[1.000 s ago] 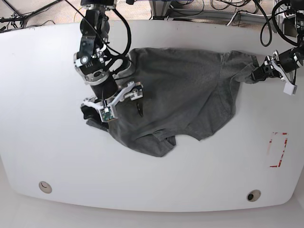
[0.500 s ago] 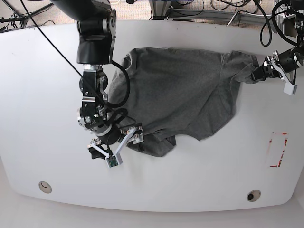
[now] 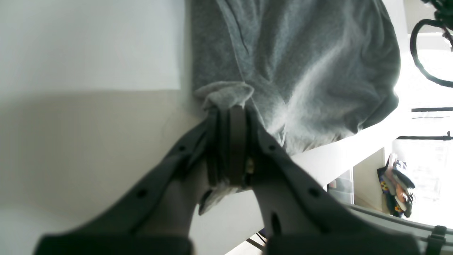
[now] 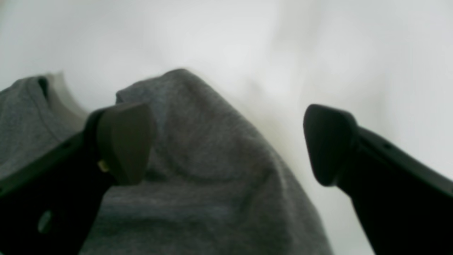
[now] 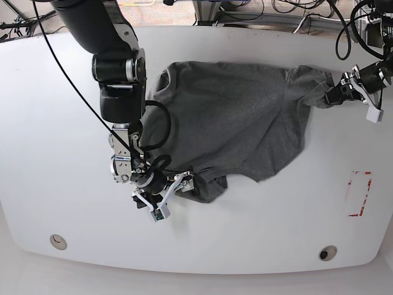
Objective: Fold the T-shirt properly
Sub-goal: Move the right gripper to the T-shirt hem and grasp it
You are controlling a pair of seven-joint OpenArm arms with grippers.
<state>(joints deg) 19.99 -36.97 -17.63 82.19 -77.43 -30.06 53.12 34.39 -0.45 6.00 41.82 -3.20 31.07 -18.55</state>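
The T-shirt lies spread and rumpled across the middle of the white counter. From above, the left hand sits at the shirt's far sleeve; its wrist view shows the jaws pressed together on a bunched fold of the cloth. The right hand hovers at the shirt's near edge, and its wrist view shows both fingers spread wide with grey fabric below, gripping nothing. That close view is blurred, and the arm hides the shirt's left edge
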